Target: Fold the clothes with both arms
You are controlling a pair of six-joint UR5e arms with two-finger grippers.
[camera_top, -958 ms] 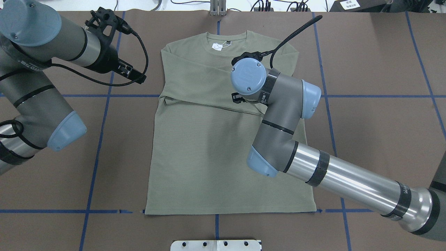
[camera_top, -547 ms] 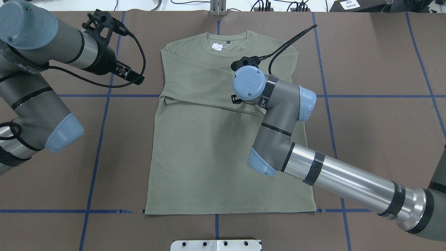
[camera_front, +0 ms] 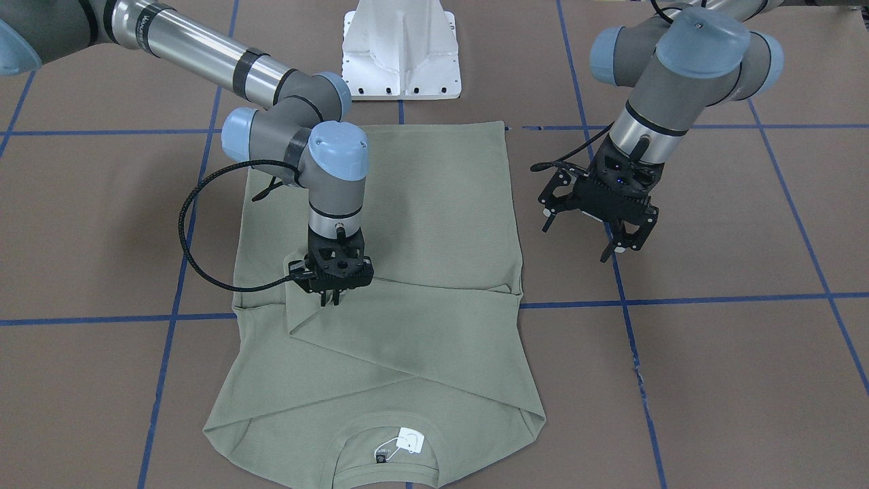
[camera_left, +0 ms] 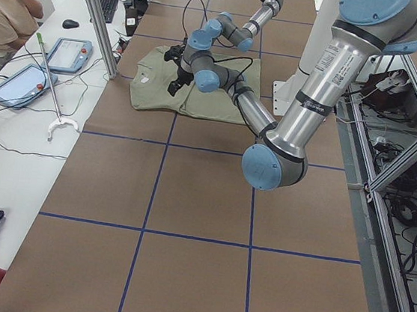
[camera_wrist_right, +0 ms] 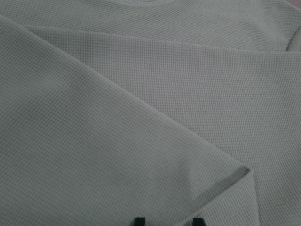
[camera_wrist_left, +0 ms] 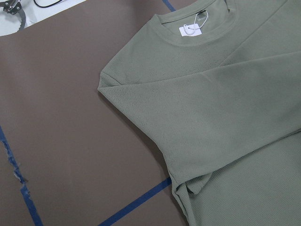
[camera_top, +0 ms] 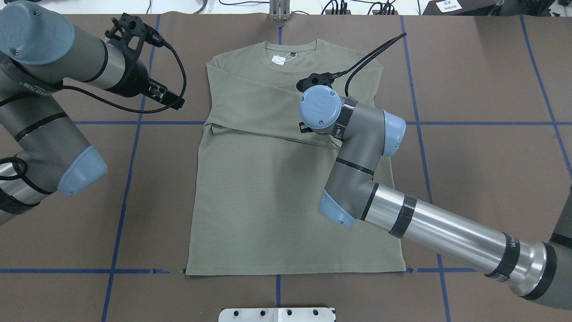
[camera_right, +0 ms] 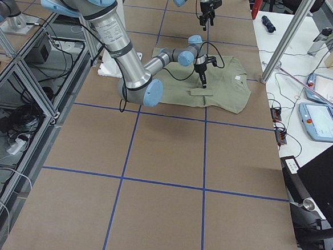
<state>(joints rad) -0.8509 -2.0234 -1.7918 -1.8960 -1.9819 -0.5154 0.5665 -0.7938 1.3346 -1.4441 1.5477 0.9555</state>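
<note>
The sage-green long-sleeved shirt (camera_top: 268, 192) lies flat on the brown table, collar at the far side, with a white tag (camera_top: 278, 59) and black neck label (camera_top: 292, 55). Both sleeves are folded across the chest (camera_front: 407, 326). My right gripper (camera_front: 330, 301) points down at a tilt just over the folded sleeve's cuff; in the right wrist view its two fingertips (camera_wrist_right: 138, 220) stand slightly apart over flat cloth (camera_wrist_right: 141, 117), holding nothing. My left gripper (camera_front: 578, 241) hovers open over bare table beside the shirt's shoulder edge (camera_wrist_left: 101, 82), clear of the fabric.
The white pedestal base (camera_front: 400, 47) stands at the robot's side of the table, with a metal plate (camera_top: 277, 314) at the near edge. Blue tape lines (camera_top: 129, 179) grid the brown surface. A person (camera_left: 7, 5) sits at a side table with tablets (camera_left: 68, 53).
The right wrist shifted slightly right and toward the robot over the sleeve. The left arm hardly moved. The shirt lies as before.
</note>
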